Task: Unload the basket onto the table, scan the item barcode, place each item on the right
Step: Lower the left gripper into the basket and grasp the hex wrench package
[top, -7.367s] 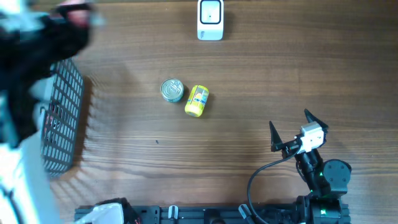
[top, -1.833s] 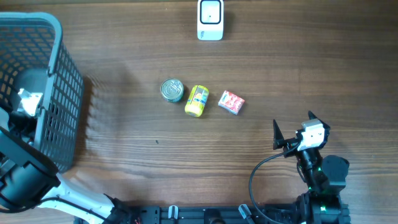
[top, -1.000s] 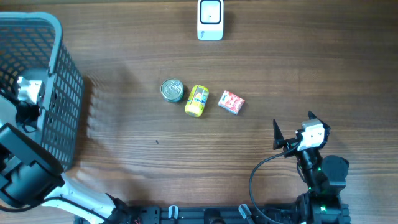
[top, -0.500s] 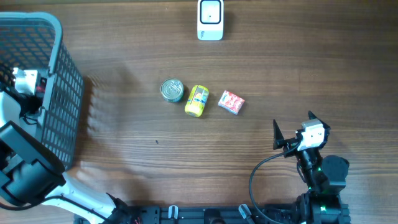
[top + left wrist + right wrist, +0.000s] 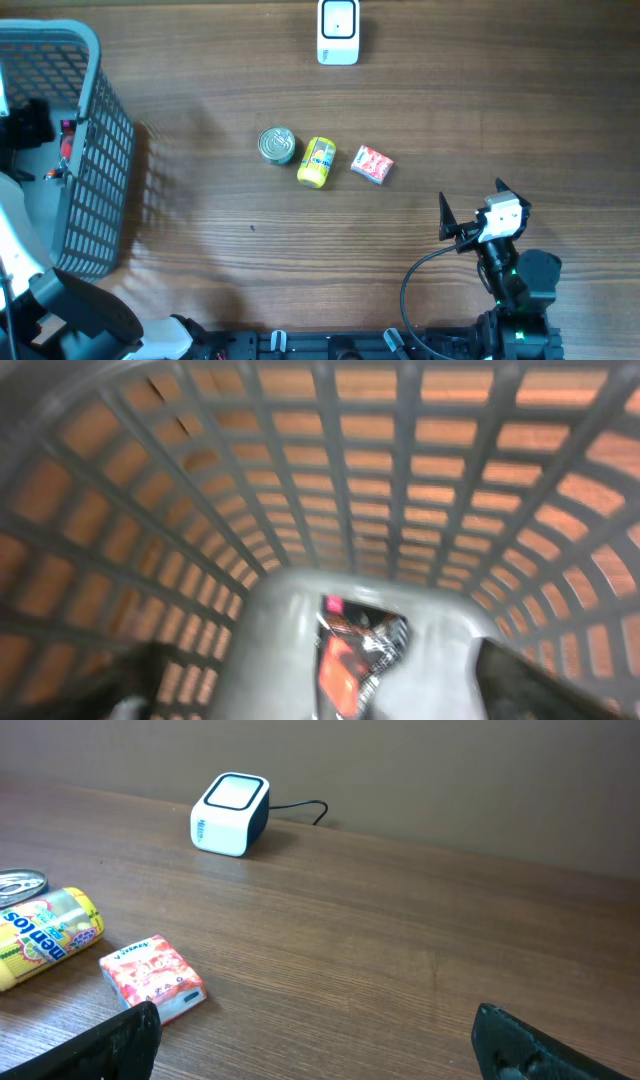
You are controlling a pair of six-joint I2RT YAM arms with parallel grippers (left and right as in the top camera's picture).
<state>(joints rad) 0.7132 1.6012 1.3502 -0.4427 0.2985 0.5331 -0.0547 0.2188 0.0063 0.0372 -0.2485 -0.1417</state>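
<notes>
As the overhead view shows, the left jaws hang over the basket (image 5: 105, 150) at the worktop's left edge, and the red box (image 5: 372, 164) lies mid-worktop, well apart from the spread right jaws. Left wrist: parted jaws flank a red-and-silver packet (image 5: 355, 655) on the basket floor. Right wrist: the box lies near the left finger.

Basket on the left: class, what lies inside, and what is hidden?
A crinkled red-and-silver packet lies on the grey floor of the basket. Its label is too blurred to read; the floor beneath it is covered.
</notes>
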